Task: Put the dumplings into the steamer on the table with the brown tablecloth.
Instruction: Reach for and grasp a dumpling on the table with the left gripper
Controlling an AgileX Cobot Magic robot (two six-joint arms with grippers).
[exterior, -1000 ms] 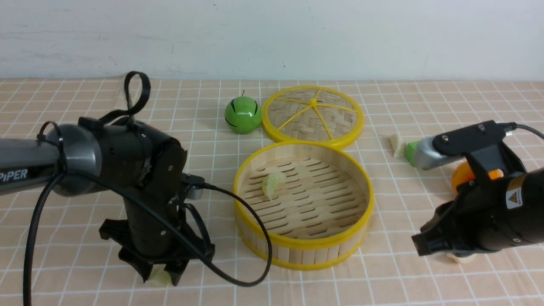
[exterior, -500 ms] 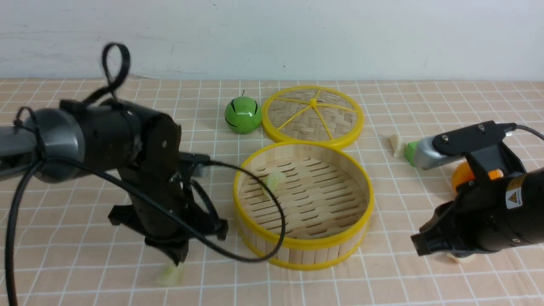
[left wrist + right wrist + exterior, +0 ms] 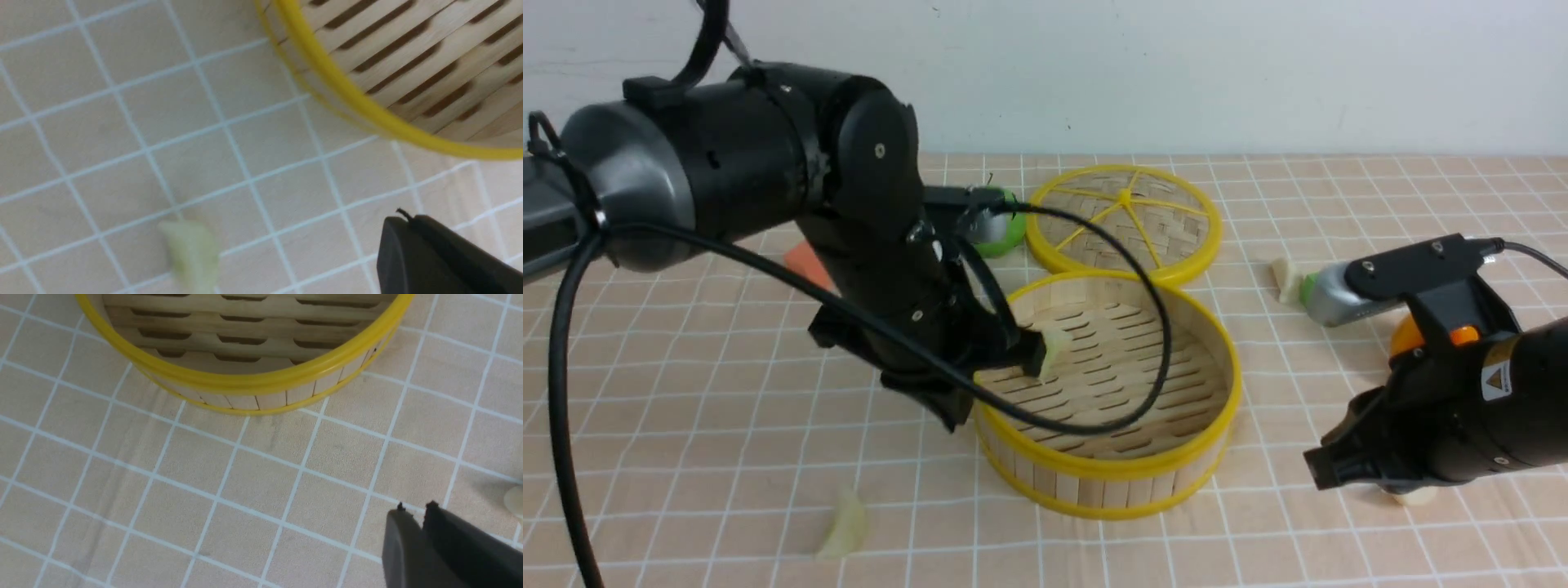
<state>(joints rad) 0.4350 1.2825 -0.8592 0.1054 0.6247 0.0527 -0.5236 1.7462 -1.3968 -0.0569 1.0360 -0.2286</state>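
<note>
The steamer (image 3: 1107, 469) stands mid-table on the brown tablecloth (image 3: 686, 408), with one pale green dumpling (image 3: 1055, 346) on its floor. A second pale green dumpling (image 3: 845, 527) lies on the cloth near the front left; it also shows in the left wrist view (image 3: 192, 253). My left gripper (image 3: 947, 412) hangs shut and empty just outside the steamer's left rim (image 3: 347, 98), its tips (image 3: 402, 220) above the cloth. A creamy dumpling (image 3: 1286, 278) lies at the far right. Another (image 3: 1413, 494) peeks out under my right gripper (image 3: 1327, 469), which is shut and empty (image 3: 412, 510) right of the steamer (image 3: 253, 381).
The flat woven lid (image 3: 1123, 216) lies behind the steamer. A green ball (image 3: 1001, 233) beside it is partly hidden by my left arm. An orange cube (image 3: 805, 261) sits behind the left arm. A green cube (image 3: 1309, 286) and an orange thing (image 3: 1409, 335) lie behind the right arm.
My left arm has risen and swung right toward the steamer. The pale green dumpling that was between its fingers stayed on the cloth. The right arm has barely moved.
</note>
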